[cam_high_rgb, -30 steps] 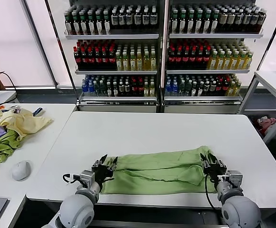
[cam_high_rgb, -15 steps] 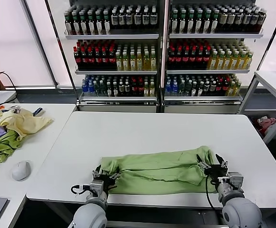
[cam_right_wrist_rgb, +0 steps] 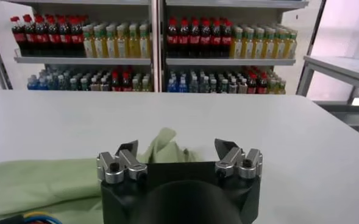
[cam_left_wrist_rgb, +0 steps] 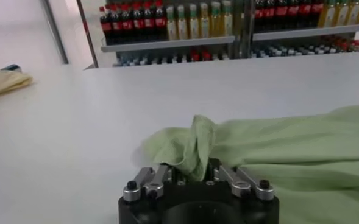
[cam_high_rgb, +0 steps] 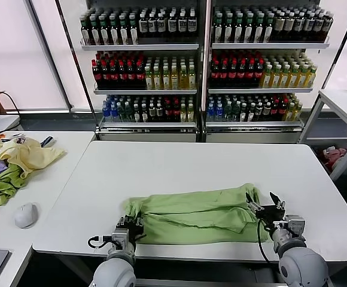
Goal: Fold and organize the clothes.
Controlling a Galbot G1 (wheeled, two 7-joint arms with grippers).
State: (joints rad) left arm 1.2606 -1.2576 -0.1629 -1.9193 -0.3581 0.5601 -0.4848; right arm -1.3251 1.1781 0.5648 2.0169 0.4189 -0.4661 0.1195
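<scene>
The white tabletop (cam_high_rgb: 191, 161) carries the clothes (cam_high_rgb: 191, 214), a light green shirt folded into a long band that lies along the middle of the near edge, well away from both near corners, its print not visible. Both arms reach up from below the near edge, forearms low and roughly level with the surface. The left gripper (cam_high_rgb: 129, 225) sits at the band's left end, its jaws drawn in close around a bunched tip of green fabric that stands up between them, as the left wrist view (cam_left_wrist_rgb: 197, 173) shows. The right gripper (cam_high_rgb: 268, 209) rests at the band's right end with its fingers (cam_right_wrist_rgb: 128, 150) spread wide; a peak of the cloth rises in the gap between them, and neither finger presses on it. Behind the tabletop stands a shelving unit (cam_high_rgb: 204, 66) holding rows of bottles on three levels. On a side table (cam_high_rgb: 54, 173) off the left edge lie a heap of garments (cam_high_rgb: 15, 161) and a computer mouse (cam_high_rgb: 26, 214)
</scene>
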